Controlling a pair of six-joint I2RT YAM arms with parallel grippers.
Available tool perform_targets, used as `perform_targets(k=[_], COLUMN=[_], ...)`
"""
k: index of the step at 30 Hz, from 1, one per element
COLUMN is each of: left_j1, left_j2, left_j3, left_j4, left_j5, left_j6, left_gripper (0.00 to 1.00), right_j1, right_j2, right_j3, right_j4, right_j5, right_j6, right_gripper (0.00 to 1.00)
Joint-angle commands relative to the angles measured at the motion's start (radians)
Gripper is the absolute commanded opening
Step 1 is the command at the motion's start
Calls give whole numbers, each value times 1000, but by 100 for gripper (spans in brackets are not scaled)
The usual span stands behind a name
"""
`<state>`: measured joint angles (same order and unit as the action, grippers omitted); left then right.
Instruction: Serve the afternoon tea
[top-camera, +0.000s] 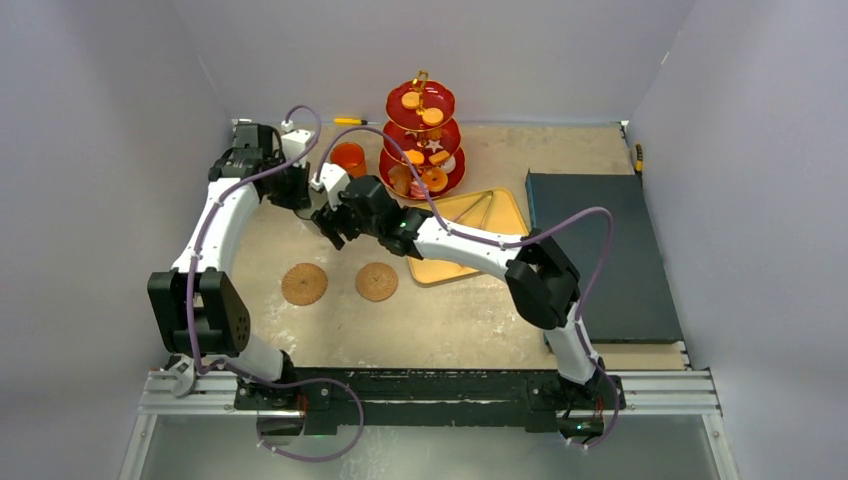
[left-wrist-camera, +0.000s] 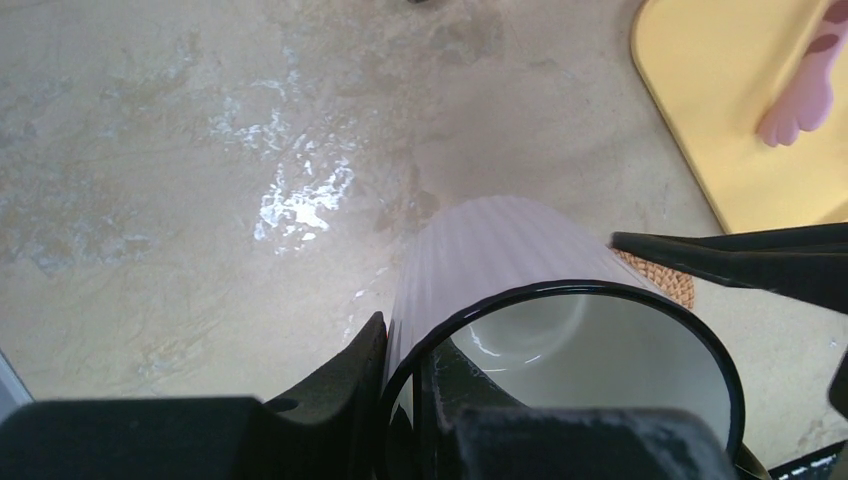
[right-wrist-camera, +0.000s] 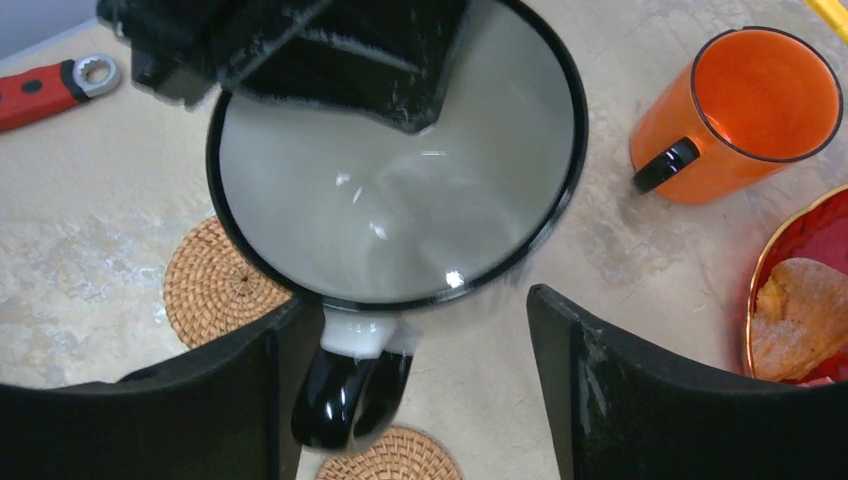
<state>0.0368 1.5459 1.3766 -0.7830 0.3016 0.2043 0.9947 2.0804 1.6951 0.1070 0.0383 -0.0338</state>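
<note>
Stiff, likely slick white mug: left gripper jaws pinch the rim, right gripper jaws gape around the six-o'clock handle.

white mug: glossy glazed inside, shiny black rim; ribbed, matt outside
orange mug: smooth, glossy
coasters: woven fibre, rough
tabletop: mottled, stone-like, patchy sheen
tray: smooth, matt, plastic-looking
stand: glossy red, gold rim

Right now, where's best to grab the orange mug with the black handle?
Probably the rim of the orange mug, from straight above, jaws astride its wall: it stands upright with its mouth open, and its small black handle offers little hold.
</note>
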Motion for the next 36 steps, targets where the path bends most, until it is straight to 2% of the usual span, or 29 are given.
perform_targets(k=[1,8,13,14,15,16,19,20,21,26,30,36], left_j1=[-30,-53,-79,-84,-85,-85,-84,-84,-85,-85,-81,-63], left_j2=[-70,-70,-69,-69,-69,-69,-65,-64,-64,-57,-45,-13], left_j3=[-6,-16,-19,-17,-14,-8,26,41,56,140,224,272], left_j4=[22,14,15,16,16,15,-3,-8,-14,-46,-80,-90], left_j5=[20,25,36,36,35,38,43,43,42,54,62,10], left_j6=[-45,-44,-51,-52,-53,-52,-50,-53,-54,-55,-55,-66], left_gripper=[0,0,0,0,5,18,72,82,88,96,99,99], right_j1=[5,7,7,7,7,6,7,7,6,7,6,6], right_j2=[6,-10,-29,-33,-37,-44,-72,-86,-102,-200,-289,-397], right_j3=[76,42,18,14,7,-1,-46,-70,-97,-248,-374,-552], right_j4=[-27,-15,8,12,16,20,34,40,52,99,126,169], right_j5=[-3,2,20,28,34,41,40,39,39,40,43,7], right_j6=[-25,-31,-36,-37,-37,-35,-26,-23,-22,-4,19,67], right_gripper=[70,28,1,0,0,0,0,0,0,0,0,0])
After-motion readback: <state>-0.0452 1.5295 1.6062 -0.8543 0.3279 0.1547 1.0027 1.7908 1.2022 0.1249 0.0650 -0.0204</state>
